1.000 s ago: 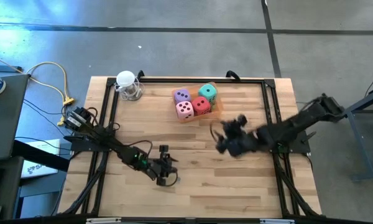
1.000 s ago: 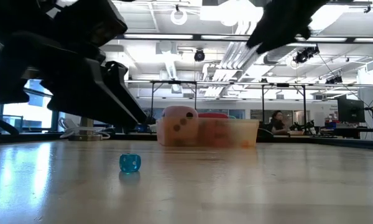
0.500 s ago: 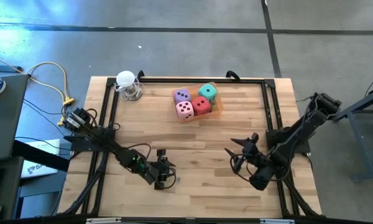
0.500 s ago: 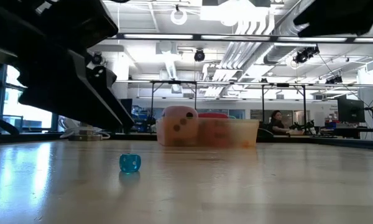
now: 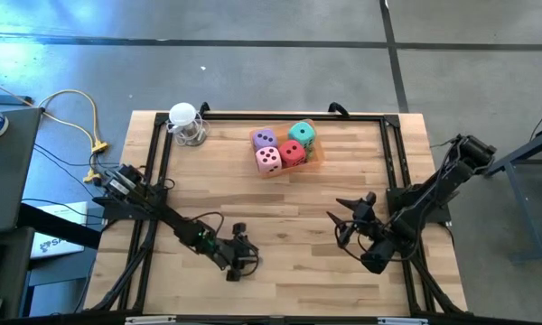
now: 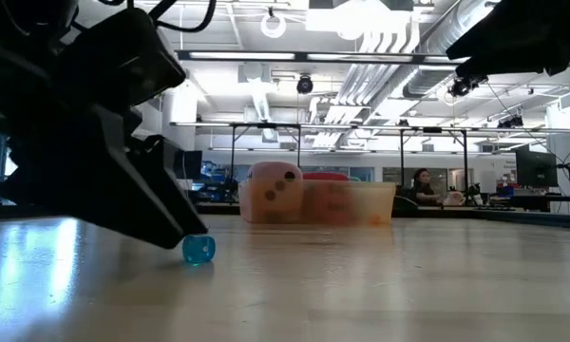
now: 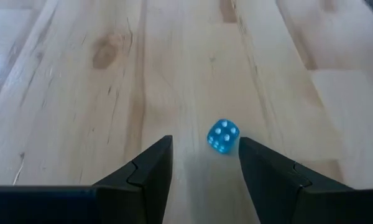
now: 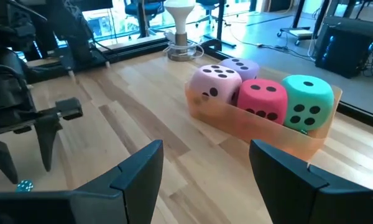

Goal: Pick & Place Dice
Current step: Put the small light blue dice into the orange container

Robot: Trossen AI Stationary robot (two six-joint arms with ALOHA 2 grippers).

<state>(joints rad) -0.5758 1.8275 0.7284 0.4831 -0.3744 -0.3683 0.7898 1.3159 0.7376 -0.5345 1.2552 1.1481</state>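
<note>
My left hand (image 7: 204,163) hung low over the near part of the worktop (image 5: 280,203), its two dark, angular fingers (image 7: 150,168) apart and clamped on nothing. Just ahead of the tips, nearer the right-hand one, lay a small blue die (image 7: 223,135), glassy and see-through with pale pips, resting on the boards and touching neither finger. In the low view that die (image 6: 199,249) sat right at the foot of my dark arm.

My right hand (image 5: 341,223) waited over the worktop's right side, well apart from the dice, its fingers (image 8: 137,171) spread too and holding nothing.

The worktop was pale butcher-block wood in long strips, with knots and a light sheen, framed by black rails.

The four big dice sat packed together in a shallow, translucent orange tray (image 5: 313,160) toward the far edge: purple die (image 5: 264,138) and teal die (image 5: 301,134) behind, pink die (image 5: 269,159) and red die (image 5: 293,153) in front. They were chunky, round-cornered cubes with a matte, foam-like surface and dark pips. Seen from my right wrist, the pink die (image 8: 216,85) and red die (image 8: 262,98) stood against the tray's near wall.

A white bulb-shaped lamp (image 5: 185,122) on a metal base stood at the far left corner.
</note>
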